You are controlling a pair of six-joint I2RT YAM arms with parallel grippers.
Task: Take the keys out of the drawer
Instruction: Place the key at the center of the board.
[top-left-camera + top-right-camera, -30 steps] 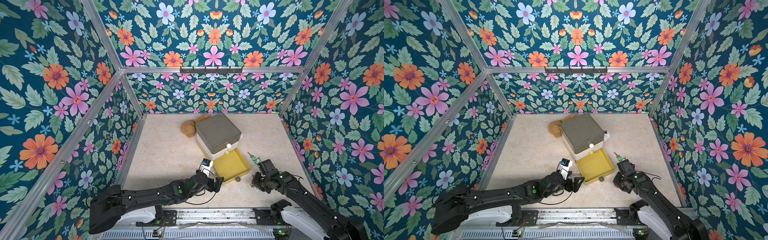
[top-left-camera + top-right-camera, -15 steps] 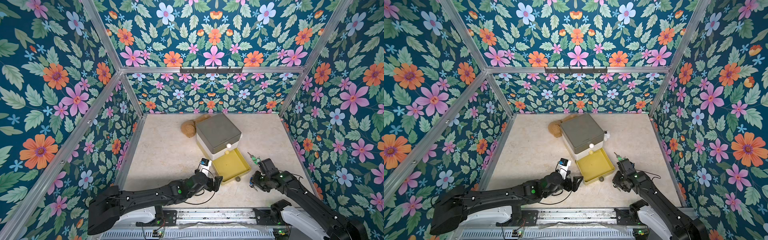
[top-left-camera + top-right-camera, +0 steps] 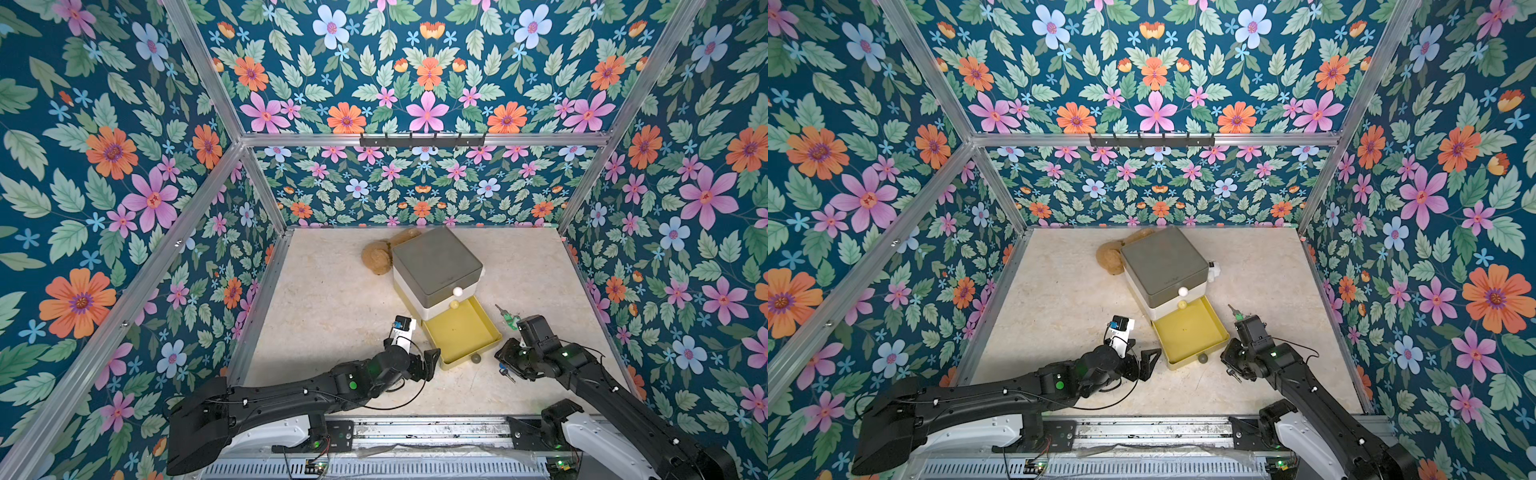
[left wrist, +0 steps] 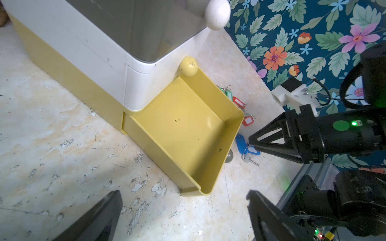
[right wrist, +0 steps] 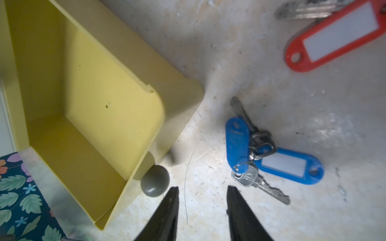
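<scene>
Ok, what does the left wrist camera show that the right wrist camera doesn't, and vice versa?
Only the left wrist view: the white knob and yellow knob on the cabinet, the green-tagged keys, and the right gripper from outside. Only the right wrist view: that gripper's fingertips, apart with nothing between. Both: the empty yellow drawer, its grey knob, the blue-tagged keys and a red tag on the table.

The drawer is smooth, matt yellow plastic, with a slightly glossy grey knob. The keys are shiny silver metal; their tags are glossy blue and red plastic. The tabletop looks marbled, scuffed and flaking. The fingers look like matt black plastic.
</scene>
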